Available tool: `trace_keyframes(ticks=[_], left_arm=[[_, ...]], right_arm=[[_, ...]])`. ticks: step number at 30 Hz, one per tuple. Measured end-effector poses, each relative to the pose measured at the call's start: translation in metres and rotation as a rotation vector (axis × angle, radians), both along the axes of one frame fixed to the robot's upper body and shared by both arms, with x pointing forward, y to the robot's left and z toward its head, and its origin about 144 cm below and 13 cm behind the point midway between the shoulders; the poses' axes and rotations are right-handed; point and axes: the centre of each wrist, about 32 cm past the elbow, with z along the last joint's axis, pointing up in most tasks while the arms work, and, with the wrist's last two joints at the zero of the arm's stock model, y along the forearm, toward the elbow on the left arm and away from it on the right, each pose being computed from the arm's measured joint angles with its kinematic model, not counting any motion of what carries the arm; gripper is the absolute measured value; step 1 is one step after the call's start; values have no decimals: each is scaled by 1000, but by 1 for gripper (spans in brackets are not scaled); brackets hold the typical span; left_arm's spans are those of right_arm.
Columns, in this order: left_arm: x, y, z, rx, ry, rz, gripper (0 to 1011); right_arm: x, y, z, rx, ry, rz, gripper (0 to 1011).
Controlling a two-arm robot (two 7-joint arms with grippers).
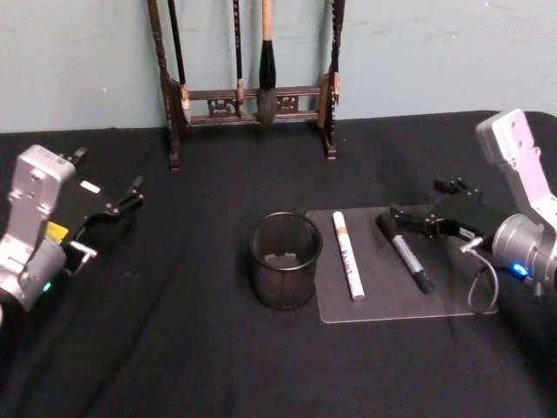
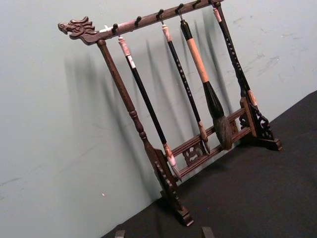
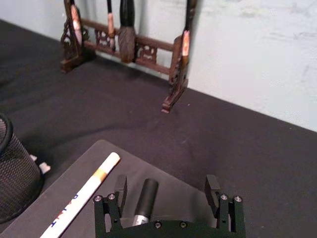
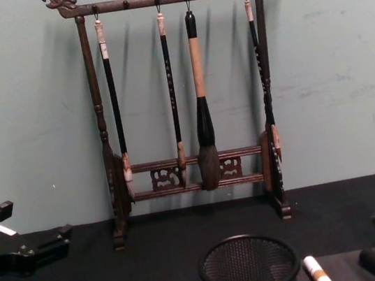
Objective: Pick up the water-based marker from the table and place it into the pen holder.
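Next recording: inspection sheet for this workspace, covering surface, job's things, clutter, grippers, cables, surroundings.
Surface: black cloth with a clear mat on it.
Job's things: black marker and white marker lie on the mat; pen holder stands upright left of the mat, no marker inside.
Clutter: small pale bits at the holder's bottom, cannot tell what.
Grippers: right gripper open, fingers either side of the black marker's end nearer the rack; left gripper open, idle at far left.
Cables: grey loop at the right wrist, above the mat's edge.
Surroundings: wooden brush rack with hanging brushes against a pale wall.
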Motion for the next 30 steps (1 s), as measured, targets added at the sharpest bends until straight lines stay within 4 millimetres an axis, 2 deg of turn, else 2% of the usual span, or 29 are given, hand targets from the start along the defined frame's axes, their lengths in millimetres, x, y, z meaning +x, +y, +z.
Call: trace_keyframes(ticks=[17,30], left_arm=[[0,0,0,0,0,0,1001],[0,0,0,0,0,0,1001]], right_arm=[[17,14,-13,-45,109,6,1000],[22,17,-20,-52,147,12,1002]])
